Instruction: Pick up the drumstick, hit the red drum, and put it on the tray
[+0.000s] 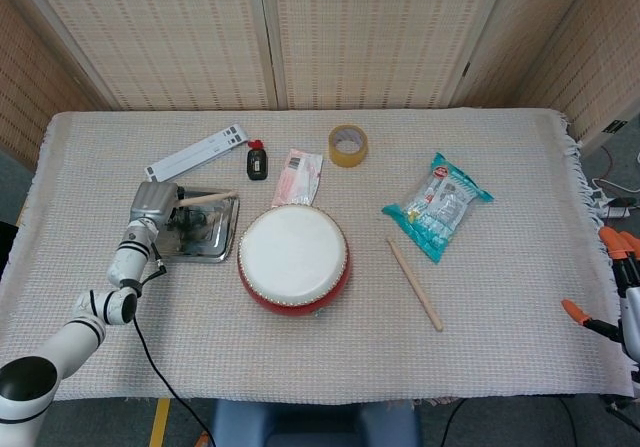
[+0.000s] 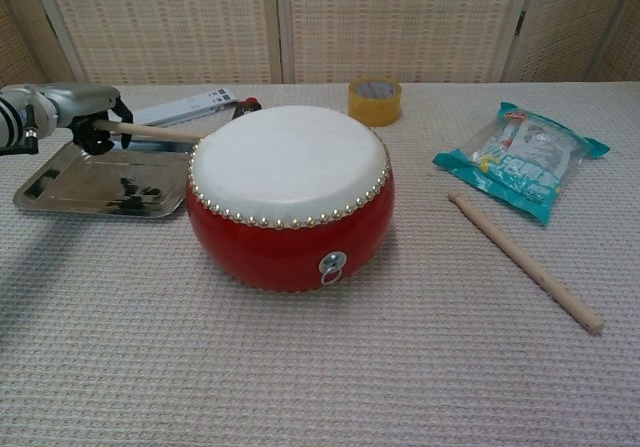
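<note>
Now, from the head view, my left hand (image 1: 155,207) holds the drumstick (image 1: 208,199) at the far-left corner of the tray (image 1: 218,248), the stick reaching right across it toward the red drum (image 1: 294,259). My right hand (image 1: 628,302) sits at the far right edge; whether it's open I cannot tell. From the chest view, the stick (image 2: 160,131) looks just above the tray (image 2: 60,187). I should lower it flat, keeping the tip inside the rim, as my fingers loosen.
</note>
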`<state>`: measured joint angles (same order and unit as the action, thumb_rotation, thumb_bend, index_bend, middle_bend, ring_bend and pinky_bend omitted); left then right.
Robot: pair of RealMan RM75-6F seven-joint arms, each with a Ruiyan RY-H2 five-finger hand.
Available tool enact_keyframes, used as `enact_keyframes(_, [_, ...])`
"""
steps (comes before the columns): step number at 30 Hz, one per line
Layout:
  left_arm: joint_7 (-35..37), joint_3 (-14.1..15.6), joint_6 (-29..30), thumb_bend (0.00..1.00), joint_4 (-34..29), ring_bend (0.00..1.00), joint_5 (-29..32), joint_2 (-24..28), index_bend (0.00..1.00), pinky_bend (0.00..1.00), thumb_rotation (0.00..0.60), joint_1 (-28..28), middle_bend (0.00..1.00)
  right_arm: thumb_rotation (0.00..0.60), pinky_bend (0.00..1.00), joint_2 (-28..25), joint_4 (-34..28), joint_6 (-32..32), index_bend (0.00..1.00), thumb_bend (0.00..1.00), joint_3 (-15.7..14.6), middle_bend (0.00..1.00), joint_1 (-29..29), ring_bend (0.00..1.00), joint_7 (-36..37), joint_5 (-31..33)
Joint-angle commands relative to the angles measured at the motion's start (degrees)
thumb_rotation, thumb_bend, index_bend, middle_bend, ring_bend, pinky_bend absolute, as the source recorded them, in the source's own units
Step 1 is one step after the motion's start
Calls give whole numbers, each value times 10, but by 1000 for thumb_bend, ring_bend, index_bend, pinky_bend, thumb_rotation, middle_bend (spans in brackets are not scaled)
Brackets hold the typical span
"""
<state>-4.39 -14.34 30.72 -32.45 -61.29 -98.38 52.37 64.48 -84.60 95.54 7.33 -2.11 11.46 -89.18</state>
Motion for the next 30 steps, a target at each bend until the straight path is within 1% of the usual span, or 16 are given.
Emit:
enact_keyframes(1, [-4, -1, -3, 640, -6, 210, 3, 4, 299, 437, 600, -2, 266, 600, 152, 0, 0, 3, 26, 51, 0, 94, 1, 0, 1, -1])
enact_keyframes(3, [-9, 0, -6, 619, -10, 151, 5, 6, 214, 362, 600, -2, 213, 600, 152, 1, 1, 5, 26, 51, -1, 94, 3, 0, 2, -2])
enact_keyframes(4, [-10, 0, -6, 610, -12, 134, 6, 7, 190, 336, 600, -2, 197, 600, 152, 1, 1, 6, 26, 51, -2, 94, 4, 0, 2, -2])
enact_keyframes(6, [-15, -1, -9, 573, -16, 81, 9, 9, 124, 248, 600, -2, 147, 600, 152, 1, 2, 9, 26, 51, -2, 94, 6, 0, 3, -1])
enact_keyframes(7, [-18, -1, -8, 554, -17, 65, 10, 10, 106, 224, 600, -2, 131, 600, 152, 0, 2, 10, 26, 51, -2, 94, 7, 0, 4, -1])
enact_keyframes(9, [-23, -2, -11, 492, -22, 19, 14, 13, 54, 172, 600, -2, 77, 600, 152, 0, 2, 13, 26, 51, -2, 94, 9, 0, 4, -2])
enact_keyframes(12, [-30, -4, -12, 382, -28, 0, 22, 16, 2, 121, 600, -3, 14, 600, 152, -1, 2, 15, 26, 51, -2, 94, 10, 0, 5, -3])
enact_keyframes(15, [-34, -6, -11, 307, -32, 0, 29, 19, 0, 82, 600, -4, 0, 600, 152, -1, 2, 16, 26, 51, -3, 94, 11, 0, 6, -4])
enact_keyframes(18, [-37, -7, -12, 266, -34, 0, 35, 19, 0, 54, 600, -4, 0, 600, 152, -1, 2, 16, 26, 51, -3, 94, 11, 0, 6, -4])
enact_keyframes(27, [-33, -8, -15, 233, -38, 0, 40, 25, 0, 26, 600, -7, 0, 600, 152, -4, -3, 20, 26, 51, -2, 94, 12, 0, 3, -7])
enact_keyframes(30, [-21, -17, -4, 232, -51, 0, 45, 35, 0, 26, 600, -12, 0, 600, 152, -5, -5, 21, 26, 51, -2, 94, 13, 0, 2, -7])
